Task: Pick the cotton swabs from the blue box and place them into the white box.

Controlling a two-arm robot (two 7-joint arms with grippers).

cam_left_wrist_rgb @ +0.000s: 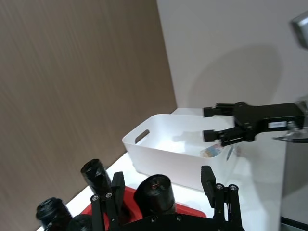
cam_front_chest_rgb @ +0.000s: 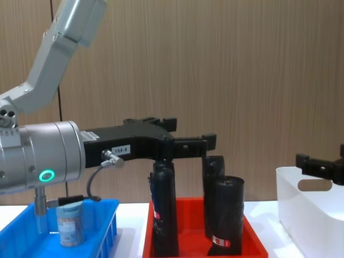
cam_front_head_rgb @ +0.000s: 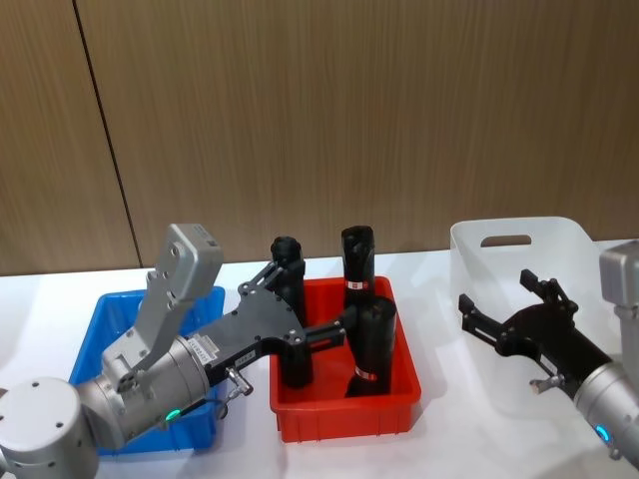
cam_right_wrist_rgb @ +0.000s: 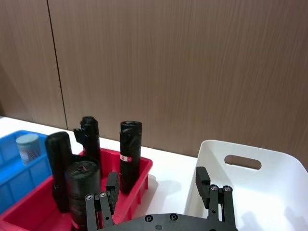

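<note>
Left claw (cam_front_chest_rgb: 189, 131) is spread and empty. It hangs over the red tray (cam_front_head_rgb: 344, 414) at about the height of the black rolls' (cam_front_head_rgb: 357, 254) tops, not over the blue box (cam_front_head_rgb: 112, 317). Right claw (cam_front_head_rgb: 494, 289) is also spread and empty, hovering above the white box (cam_front_head_rgb: 574, 235). One cotton swabs jar (cam_front_chest_rgb: 70, 224) stands upright in the blue box, under the left arm's wrist. In the left wrist view a small labelled item (cam_left_wrist_rgb: 211, 152) lies in the white box beneath the right claw. It's probably another swab jar, but too small to confirm. My read is that we're between transfers, nothing is gripped, and the live step is the pick of the jar in the blue box. For the next move the left claw has to shift to the robot's left, off the tray, without clipping the tall rolls. Then line up over the jar lid, drop with the jaws apart on either side of it, and close on the body. The lift must clear the blue wall and then the roll tops on the way across to the white box. The right claw should stay out of that path or take a handover. All three bins sit side by side on the table (cam_front_head_rgb: 449, 439), so the travel is short but cluttered.
</note>
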